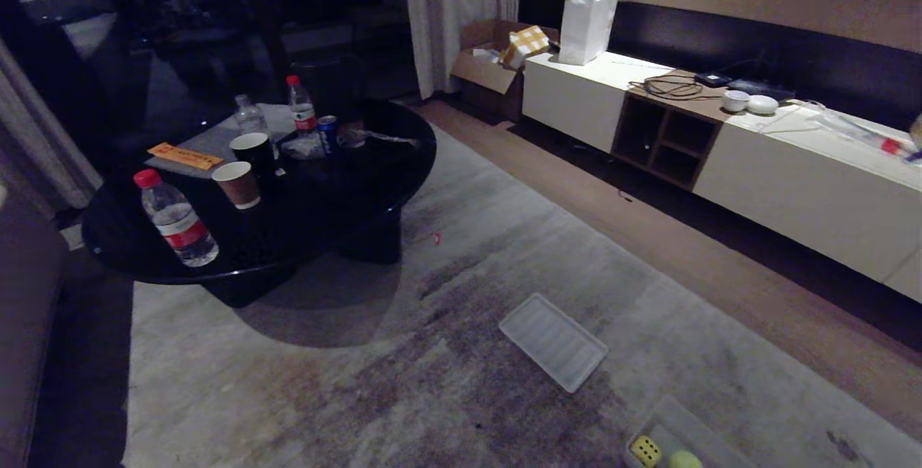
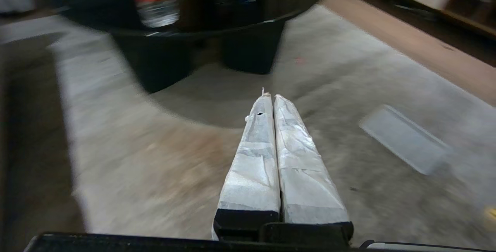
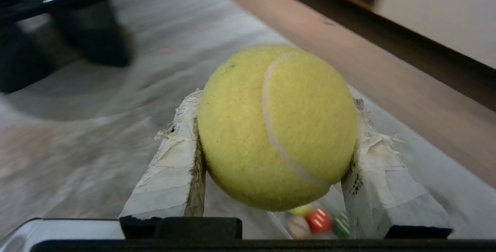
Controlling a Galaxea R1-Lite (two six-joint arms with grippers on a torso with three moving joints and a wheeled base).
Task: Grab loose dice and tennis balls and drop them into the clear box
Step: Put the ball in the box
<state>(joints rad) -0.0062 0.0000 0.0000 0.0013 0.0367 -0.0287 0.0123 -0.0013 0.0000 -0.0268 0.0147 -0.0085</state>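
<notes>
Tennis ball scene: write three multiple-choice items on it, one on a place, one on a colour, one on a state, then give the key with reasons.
1. Where is the tennis ball?
A. between the right pincer's fingers
B. on the black table
C. on the ribbed tray

2. What colour is the die in the clear box in the head view?
A. blue
B. yellow
C. white

3. How does the left pincer stand?
A. shut on a die
B. wide open
C. shut, empty

Key: 1 A, both fingers of the right pincer press its sides. 2 B, a yellow face with dark pips shows. 3 C, its fingers meet with nothing between.
</notes>
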